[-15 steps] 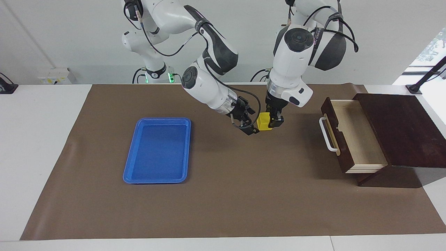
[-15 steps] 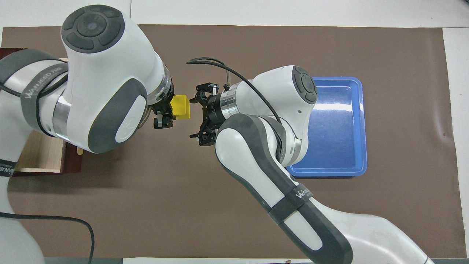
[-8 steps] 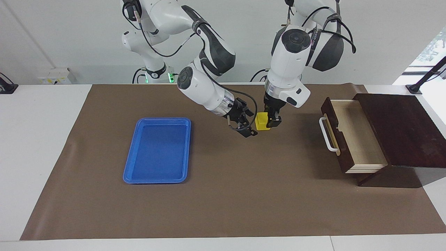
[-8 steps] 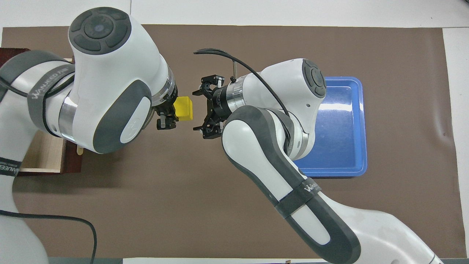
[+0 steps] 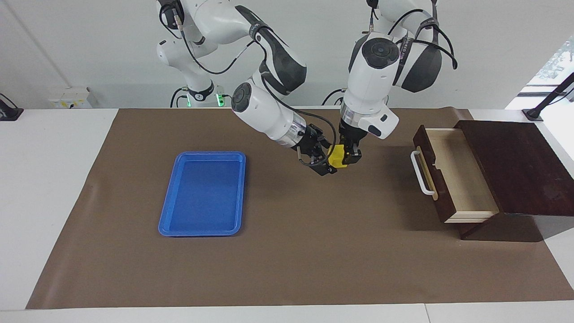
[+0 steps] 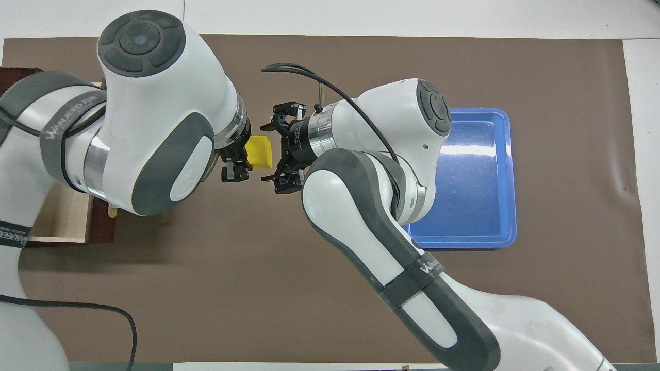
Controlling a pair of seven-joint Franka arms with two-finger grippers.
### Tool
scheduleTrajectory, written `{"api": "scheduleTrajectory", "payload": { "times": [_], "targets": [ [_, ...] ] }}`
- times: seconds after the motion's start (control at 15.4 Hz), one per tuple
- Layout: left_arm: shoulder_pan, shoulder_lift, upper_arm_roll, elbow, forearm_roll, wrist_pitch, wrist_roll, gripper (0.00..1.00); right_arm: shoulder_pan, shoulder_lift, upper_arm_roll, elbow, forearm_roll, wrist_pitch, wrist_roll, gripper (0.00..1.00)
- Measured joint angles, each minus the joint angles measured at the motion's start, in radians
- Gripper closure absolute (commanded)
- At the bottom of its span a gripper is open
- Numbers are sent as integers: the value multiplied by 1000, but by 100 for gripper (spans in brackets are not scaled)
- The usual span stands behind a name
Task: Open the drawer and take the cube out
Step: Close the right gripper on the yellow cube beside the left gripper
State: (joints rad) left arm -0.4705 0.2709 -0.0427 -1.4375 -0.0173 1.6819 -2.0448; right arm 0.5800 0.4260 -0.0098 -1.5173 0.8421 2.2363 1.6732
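Here, toward the right arm's end of the table, a blue tray (image 5: 202,194) lies flat on the brown mat (image 5: 296,264). Over the mat's middle the right gripper (image 5: 326,157), fingers spread wide, flanks the cube (image 5: 337,156) without clamping it. The left gripper (image 5: 349,157) points down, closed on that yellow cube and holding it above the mat. Toward the left arm's end, the drawer (image 5: 453,179) stands pulled out of its dark box (image 5: 515,166), pale inside showing.
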Motion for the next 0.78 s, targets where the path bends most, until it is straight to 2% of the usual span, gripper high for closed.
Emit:
{"api": "scheduleTrajectory", "payload": {
  "times": [0.45, 0.65, 0.71, 0.78],
  "targets": [
    [0, 0, 0, 1, 0, 1, 0, 100, 6, 3, -3, 0, 0, 0, 0, 0],
    [0, 0, 0, 1, 0, 2, 0, 100, 3, 3, -3, 0, 0, 0, 0, 9],
    [0, 0, 0, 1, 0, 2, 0, 100, 5, 3, -3, 0, 0, 0, 0, 21],
    [0, 0, 0, 1, 0, 2, 0, 100, 7, 3, -2, 0, 0, 0, 0, 57]
  ]
}}
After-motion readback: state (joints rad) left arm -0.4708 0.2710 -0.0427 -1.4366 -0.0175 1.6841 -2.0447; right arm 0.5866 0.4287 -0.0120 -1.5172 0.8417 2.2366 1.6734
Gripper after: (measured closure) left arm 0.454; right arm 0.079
